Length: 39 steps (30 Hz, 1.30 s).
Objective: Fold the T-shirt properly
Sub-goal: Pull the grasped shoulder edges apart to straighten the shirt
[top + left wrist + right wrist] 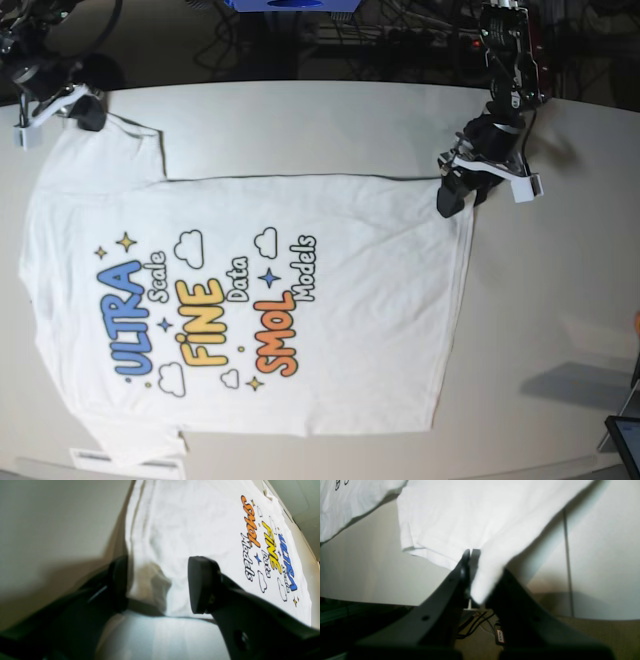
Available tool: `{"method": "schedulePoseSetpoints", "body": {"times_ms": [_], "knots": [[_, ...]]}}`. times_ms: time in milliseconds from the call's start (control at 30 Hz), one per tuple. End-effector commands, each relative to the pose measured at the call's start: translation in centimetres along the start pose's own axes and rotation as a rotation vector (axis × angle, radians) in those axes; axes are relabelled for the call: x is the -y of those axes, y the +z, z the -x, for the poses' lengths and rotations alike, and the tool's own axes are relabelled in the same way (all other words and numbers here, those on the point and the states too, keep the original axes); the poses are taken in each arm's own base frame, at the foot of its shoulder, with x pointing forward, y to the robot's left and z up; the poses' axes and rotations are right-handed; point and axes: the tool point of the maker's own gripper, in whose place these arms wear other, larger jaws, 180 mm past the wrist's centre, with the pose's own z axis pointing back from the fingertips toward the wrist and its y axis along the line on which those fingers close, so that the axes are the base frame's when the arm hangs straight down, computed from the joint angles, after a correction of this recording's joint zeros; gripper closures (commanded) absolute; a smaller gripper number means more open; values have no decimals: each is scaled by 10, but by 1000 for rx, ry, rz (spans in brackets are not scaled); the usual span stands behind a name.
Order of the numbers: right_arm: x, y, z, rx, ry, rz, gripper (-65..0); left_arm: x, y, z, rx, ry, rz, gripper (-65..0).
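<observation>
Right tool (472, 555) clamped on T-shirt (300, 300) sleeve edge. Left tool (155, 585) jaws apart, straddling hem corner on bench (560, 300), not gripping.

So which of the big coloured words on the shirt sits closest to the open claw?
SMOL, the orange one; yellow FINE and blue ULTRA lie further from the left claw.

One shirt, two grippers, one table

So the count: one T-shirt (330, 300) spread print-up, one table (560, 300) under it, and two grippers, the left gripper (455, 195) at the shirt's far right corner and the right gripper (85, 112) at the far left sleeve. The print has three big coloured words and four little clouds.
</observation>
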Motion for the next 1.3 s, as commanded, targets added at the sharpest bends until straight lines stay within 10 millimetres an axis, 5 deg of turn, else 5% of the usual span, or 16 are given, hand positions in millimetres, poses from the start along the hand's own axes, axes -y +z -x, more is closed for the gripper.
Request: {"method": "schedulePoseSetpoints", "body": {"times_ms": [0, 67, 233, 433, 500, 900, 1267], "knots": [[12, 3, 25, -123, 6, 58, 0, -8, 3, 18, -82, -12, -38, -346], [12, 3, 25, -123, 6, 58, 0, -9, 3, 18, -82, -11, -40, -304], [12, 3, 25, -123, 6, 58, 0, -21, 3, 29, -108, 10, -67, -59], [12, 3, 24, -122, 6, 59, 0, -34, -1, 36, -126, 38, -98, -49], [12, 3, 24, -123, 8, 59, 0, -33, -1, 33, -118, 34, -94, -3], [16, 14, 14, -111, 58, 88, 0, -14, 20, 41, -189, -14, -54, 0], [9, 45, 8, -100, 174, 156, 0, -23, 57, 10, -107, -62, -102, 0]]}}
